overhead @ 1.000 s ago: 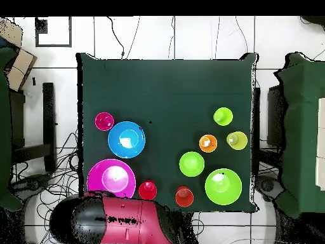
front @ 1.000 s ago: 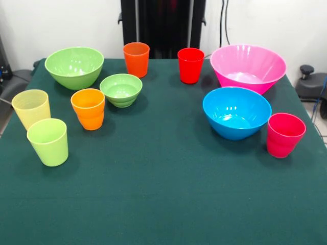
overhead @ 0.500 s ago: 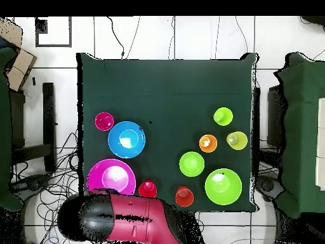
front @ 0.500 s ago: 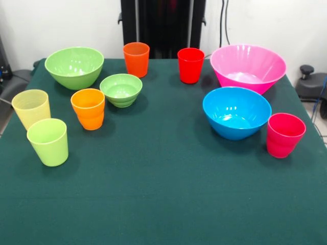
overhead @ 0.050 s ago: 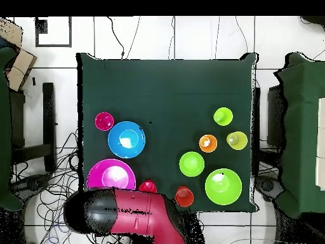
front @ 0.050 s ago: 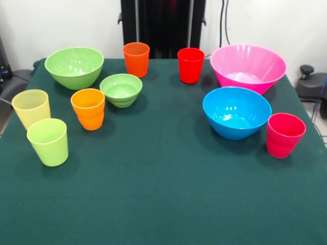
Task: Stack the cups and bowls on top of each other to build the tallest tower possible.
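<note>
Nothing stacked yet: six cups (front @ 0.050 s ago: pixel 88 108) and four bowls (front @ 0.050 s ago: pixel 236 112) all standing apart on the counter (front @ 0.050 s ago: pixel 163 194) (whole tower left to build). Pincer open, holding nothing.

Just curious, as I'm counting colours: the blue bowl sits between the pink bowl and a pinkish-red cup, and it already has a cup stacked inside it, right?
Not quite. The blue bowl does sit between the pink bowl and the pinkish-red cup, but it is empty. Both the front view and the overhead view show only its bare blue inside; every cup stands alone on the table.
</note>
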{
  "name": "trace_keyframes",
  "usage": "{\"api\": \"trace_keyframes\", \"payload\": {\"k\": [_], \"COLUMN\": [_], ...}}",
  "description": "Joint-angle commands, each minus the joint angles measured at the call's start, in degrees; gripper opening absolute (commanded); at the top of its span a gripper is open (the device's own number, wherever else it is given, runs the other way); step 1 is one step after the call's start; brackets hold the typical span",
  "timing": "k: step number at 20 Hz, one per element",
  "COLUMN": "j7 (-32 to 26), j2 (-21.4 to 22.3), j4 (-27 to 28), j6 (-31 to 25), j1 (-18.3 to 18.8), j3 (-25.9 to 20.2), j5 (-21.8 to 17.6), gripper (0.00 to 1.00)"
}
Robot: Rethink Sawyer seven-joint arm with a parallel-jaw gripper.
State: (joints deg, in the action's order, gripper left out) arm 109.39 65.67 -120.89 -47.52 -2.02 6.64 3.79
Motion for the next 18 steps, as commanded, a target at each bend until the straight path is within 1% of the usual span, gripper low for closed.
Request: {"api": "trace_keyframes", "payload": {"k": [1,6,10,13,18], "j7": [6.8,6.7,6.7,6.3,6.6], "j2": [-8.5,-11.9,-12.2,-12.8,-13.7], "j4": [-1.4,-2.0,-1.7,-2.2,-1.6], "j6": [9.4,13.8,13.7,15.0,15.3], "j1": [1.4,1.7,1.3,1.7,1.5], "j3": [-3.5,-3.7,-3.3,-3.6,-3.2], "j5": [-0.9,-1.0,-0.9,-0.4,-0.7], "gripper": [1.0,1.0,1.0,1.0,1.0]}}
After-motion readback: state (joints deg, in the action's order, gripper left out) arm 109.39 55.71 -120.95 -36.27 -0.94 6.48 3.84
